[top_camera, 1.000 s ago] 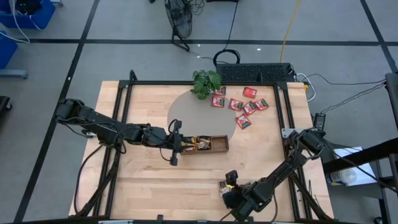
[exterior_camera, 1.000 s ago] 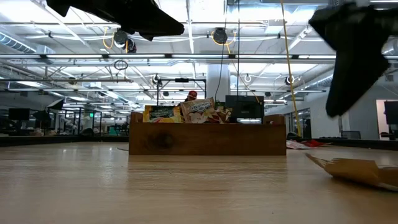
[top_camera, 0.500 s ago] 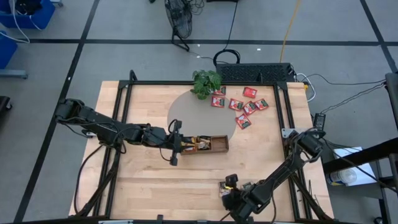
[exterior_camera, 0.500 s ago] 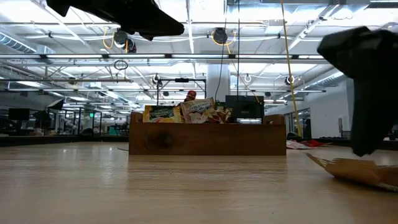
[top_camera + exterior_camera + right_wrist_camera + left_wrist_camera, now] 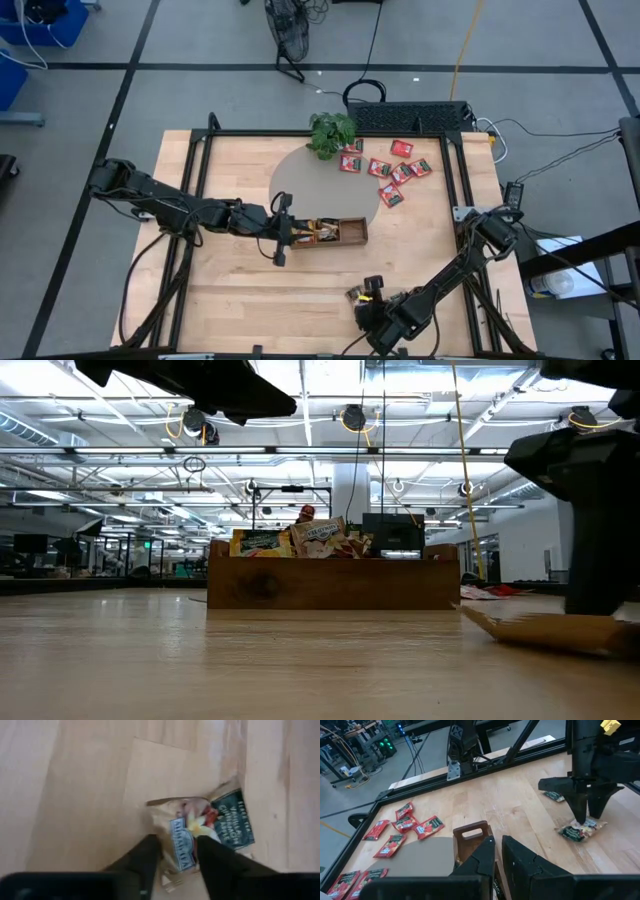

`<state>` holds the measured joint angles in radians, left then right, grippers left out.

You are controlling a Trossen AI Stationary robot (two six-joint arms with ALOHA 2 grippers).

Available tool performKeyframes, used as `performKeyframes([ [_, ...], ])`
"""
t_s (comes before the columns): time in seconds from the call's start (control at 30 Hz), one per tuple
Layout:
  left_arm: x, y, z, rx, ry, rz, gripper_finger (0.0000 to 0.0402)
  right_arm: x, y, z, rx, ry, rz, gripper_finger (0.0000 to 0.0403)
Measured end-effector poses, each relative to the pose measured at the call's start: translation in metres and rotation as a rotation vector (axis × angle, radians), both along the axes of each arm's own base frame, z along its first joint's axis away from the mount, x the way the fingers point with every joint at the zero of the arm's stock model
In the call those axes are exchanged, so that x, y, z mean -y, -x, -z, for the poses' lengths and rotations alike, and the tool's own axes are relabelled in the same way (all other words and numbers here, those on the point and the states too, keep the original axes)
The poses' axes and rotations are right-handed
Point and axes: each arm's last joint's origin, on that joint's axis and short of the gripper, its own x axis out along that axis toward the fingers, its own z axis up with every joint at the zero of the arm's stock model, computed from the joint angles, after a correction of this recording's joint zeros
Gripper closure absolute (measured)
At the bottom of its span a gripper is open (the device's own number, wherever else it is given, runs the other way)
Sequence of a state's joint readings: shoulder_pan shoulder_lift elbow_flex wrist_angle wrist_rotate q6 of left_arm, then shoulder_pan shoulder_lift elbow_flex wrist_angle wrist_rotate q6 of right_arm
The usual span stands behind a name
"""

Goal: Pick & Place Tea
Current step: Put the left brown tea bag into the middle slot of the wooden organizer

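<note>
Right gripper [image 5: 585, 817] is down on the worktop [image 5: 240, 290], my 2 fingers [image 5: 145, 857] straddling a pale beige tea packet [image 5: 200, 832] with a dark green label. The packet lies flat between the fingertips, crumpled at 1 edge. Fingers are part-way closed, a narrow gap on each side; I judge they are not yet clamped on it.

Handling, my estimate: very light, thin foil or paper, soft and easily creased, probably a little slick on the wood. It will slide or buckle before it lifts if I only push it. Best hold is across the short width near the middle, pinching the raised, puckered part where there is something to bite. Low force is enough.

A second, darker packet [image 5: 553, 796] lies just beyond my fingers. Red packets [image 5: 390, 168] sit far off, near the potted plant [image 5: 331, 131]. The wooden tray [image 5: 340, 232] already holds several packets.

Left gripper [image 5: 281, 238] waits at the tray's end, fingers nearly together, holding nothing.

Change from 1 second ago: right fingers were spread wide and higher above the packet; now they have come down around it and are narrowing. In the low view the packet now lies flatter. The left arm has not moved.
</note>
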<state>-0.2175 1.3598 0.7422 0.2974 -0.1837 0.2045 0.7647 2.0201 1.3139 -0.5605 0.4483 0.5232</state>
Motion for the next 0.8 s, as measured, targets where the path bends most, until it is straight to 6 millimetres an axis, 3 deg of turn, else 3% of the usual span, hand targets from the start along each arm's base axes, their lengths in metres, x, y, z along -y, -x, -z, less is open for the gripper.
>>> performKeyframes([
  [0.17, 0.0, 0.0, 0.0, 0.0, 0.0, 0.0, 0.036, 0.003, 0.004, 0.012, 0.021, 0.008, -0.046, 0.0385],
  [0.3, 0.0, 0.0, 0.0, 0.0, 0.001, -0.001, 0.036, 0.007, 0.008, 0.021, 0.066, 0.053, -0.059, 0.0391],
  [0.5, 0.0, 0.0, 0.0, 0.0, 0.001, -0.001, 0.036, 0.007, 0.016, 0.017, 0.173, 0.284, -0.107, 0.0396],
  [0.8, 0.0, 0.0, -0.001, 0.013, 0.004, 0.0, 0.036, 0.014, 0.004, 0.007, 0.369, 0.628, -0.093, 0.0397],
])
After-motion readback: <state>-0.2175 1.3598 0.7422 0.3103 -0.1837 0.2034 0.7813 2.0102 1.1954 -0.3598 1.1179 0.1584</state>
